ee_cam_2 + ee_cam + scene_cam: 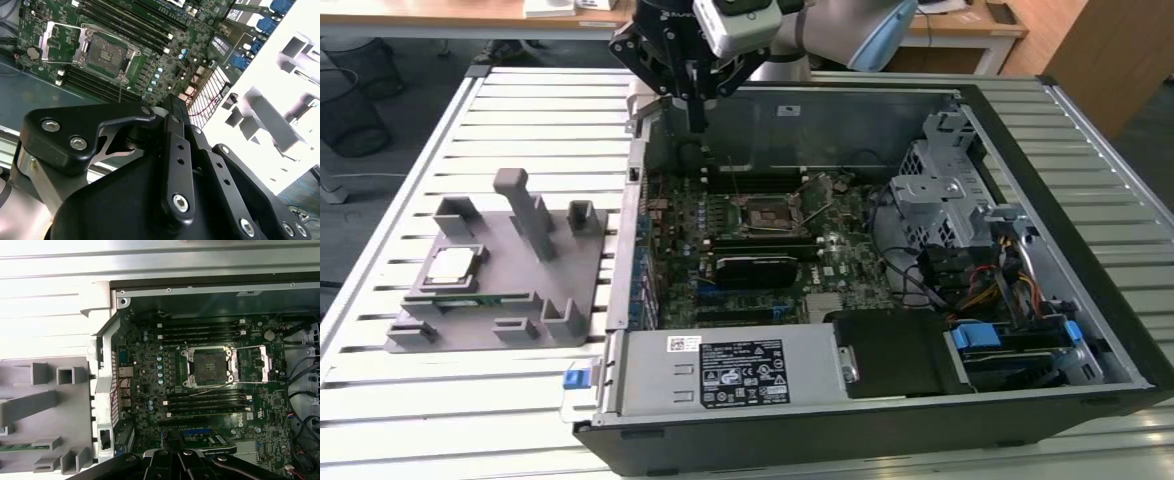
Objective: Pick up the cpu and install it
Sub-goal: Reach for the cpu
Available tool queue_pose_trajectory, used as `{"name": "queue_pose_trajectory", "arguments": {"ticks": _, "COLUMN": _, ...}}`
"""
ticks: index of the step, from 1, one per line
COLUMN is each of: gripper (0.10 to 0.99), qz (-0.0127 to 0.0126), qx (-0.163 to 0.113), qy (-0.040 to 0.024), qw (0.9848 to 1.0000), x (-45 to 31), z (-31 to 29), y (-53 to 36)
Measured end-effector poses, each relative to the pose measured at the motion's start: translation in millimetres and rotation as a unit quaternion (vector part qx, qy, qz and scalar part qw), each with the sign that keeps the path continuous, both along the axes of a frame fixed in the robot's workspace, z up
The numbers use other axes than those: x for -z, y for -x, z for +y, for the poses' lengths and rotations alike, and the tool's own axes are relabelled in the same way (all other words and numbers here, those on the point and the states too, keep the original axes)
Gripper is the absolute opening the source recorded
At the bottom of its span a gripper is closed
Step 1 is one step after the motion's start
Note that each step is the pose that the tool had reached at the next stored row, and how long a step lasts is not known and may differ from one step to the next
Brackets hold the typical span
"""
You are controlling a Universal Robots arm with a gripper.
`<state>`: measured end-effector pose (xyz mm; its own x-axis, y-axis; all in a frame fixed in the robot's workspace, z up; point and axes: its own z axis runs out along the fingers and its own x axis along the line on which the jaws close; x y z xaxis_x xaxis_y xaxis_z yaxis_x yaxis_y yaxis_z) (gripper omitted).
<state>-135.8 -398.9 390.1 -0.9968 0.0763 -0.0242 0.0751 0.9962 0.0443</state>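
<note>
The cpu [451,265] lies flat, metal face up, in a recess of the grey holder [520,335] on the table [520,100] — outside the computer case [854,92], just beside the case wall on the exterior view's left. Not yet picked up; nothing touches it.

Your gripper [698,125] hangs above the far corner of the case, on that same side, fingers pointing straight down. In the second wrist view the fingers [172,107] are pressed together with nothing between them.

The relation to note: from the fingers, the cpu lies outward across the case wall, toward the exterior view's left and nearer the camera, and lower. The two are well apart, with the holder's upright posts near the chip's recess. The chip is square, so it offers no long axis; its edges run roughly in line with the holder's edges, and I judge either pair of opposite edges would serve for a grip.

Inside the case, the socket [207,366] stands open — its frame is swung back and its wire lever is raised — and sits bare in both wrist views.
</note>
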Motion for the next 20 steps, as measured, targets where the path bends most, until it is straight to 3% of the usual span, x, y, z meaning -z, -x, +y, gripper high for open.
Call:
{"name": "queue_pose_trajectory", "arguments": {"ticks": 8, "gripper": 0.106, "qz": 0.0000, "qx": 0.000, "qy": 0.0000, "qw": 1.0000, "x": 1.7, "z": 0.0, "y": 5.4}}
{"name": "queue_pose_trajectory", "arguments": {"ticks": 20, "gripper": 0.106, "qz": 0.0001, "qx": 0.000, "qy": 0.0000, "qw": 1.0000, "x": 3.2, "z": 0.0, "y": 24.3}}
